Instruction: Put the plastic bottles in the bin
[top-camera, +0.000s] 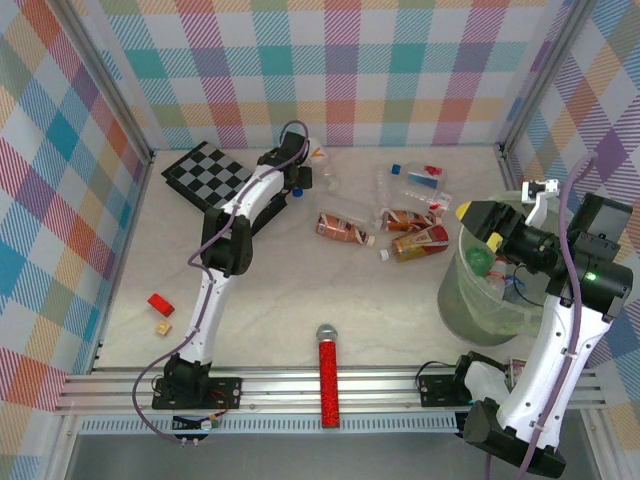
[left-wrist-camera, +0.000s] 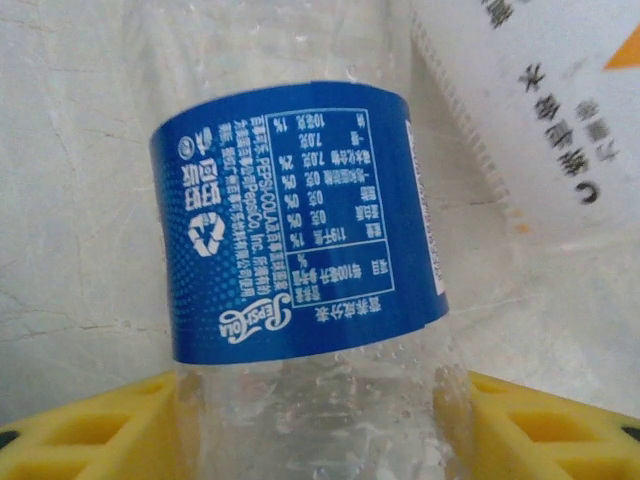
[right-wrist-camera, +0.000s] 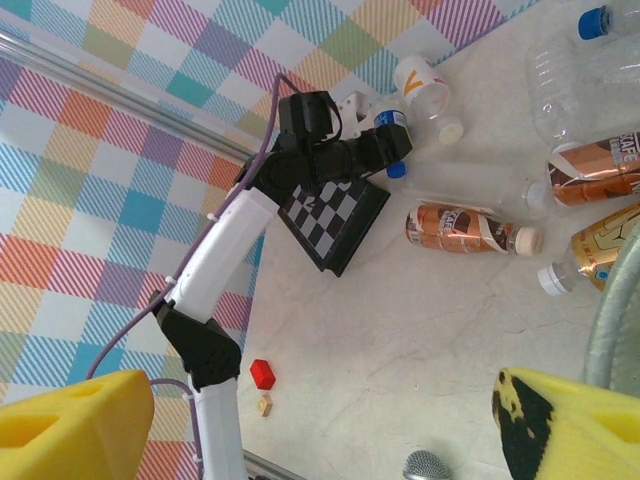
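Note:
A clear plastic bottle with a blue label (left-wrist-camera: 295, 225) lies on the table at the back. The yellow fingers (left-wrist-camera: 90, 430) of my left gripper (left-wrist-camera: 320, 440) press on both of its sides. From above, the left gripper (top-camera: 300, 172) sits beside the checkerboard. A white-labelled bottle (left-wrist-camera: 540, 110) lies just behind the held one. Several more bottles lie mid-table, among them brown-labelled ones (top-camera: 340, 228) (top-camera: 420, 242) and a clear one (top-camera: 415, 180). My right gripper (top-camera: 478, 226) hangs open and empty over the pale-green bin (top-camera: 470, 305). A green bottle (top-camera: 481, 260) lies inside the bin.
A black-and-grey checkerboard (top-camera: 207, 172) lies at the back left. A red glittery microphone (top-camera: 327, 380) lies at the front edge. A red block (top-camera: 160, 304) and a small wooden block (top-camera: 163, 327) sit at the left. Checked walls close the back and sides.

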